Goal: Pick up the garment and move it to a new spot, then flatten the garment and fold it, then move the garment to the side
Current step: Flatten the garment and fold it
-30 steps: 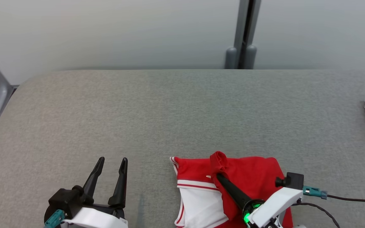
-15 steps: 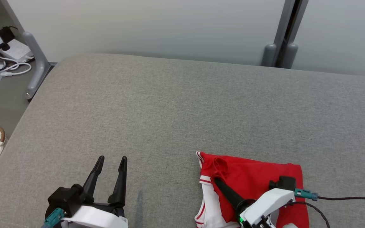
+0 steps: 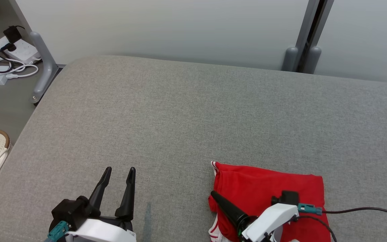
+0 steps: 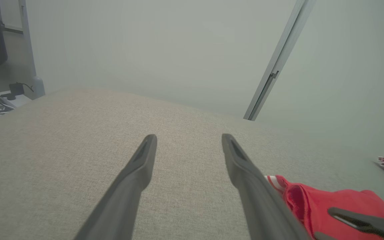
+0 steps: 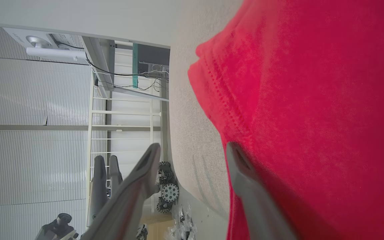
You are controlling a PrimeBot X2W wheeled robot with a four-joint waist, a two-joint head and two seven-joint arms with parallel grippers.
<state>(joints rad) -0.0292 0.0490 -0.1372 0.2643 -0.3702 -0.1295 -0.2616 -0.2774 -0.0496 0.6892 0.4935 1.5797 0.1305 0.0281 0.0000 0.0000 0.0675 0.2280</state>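
Your right gripper [image 5: 193, 146] is spread, one finger over the folded red fabric garment [image 3: 267, 188]; lift clear without snagging its left edge. Your left gripper [image 3: 120, 169] hovers spread, near left.

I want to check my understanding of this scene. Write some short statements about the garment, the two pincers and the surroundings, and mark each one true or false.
1. The red garment lies on the grey padded surface. True.
2. The left pincer is shut on the garment. False: it is open and stands over bare surface, apart from the garment.
3. The right pincer is open. True.
4. The cables lie on the grey surface. False: they lie on the floor, beyond the surface's far left corner.
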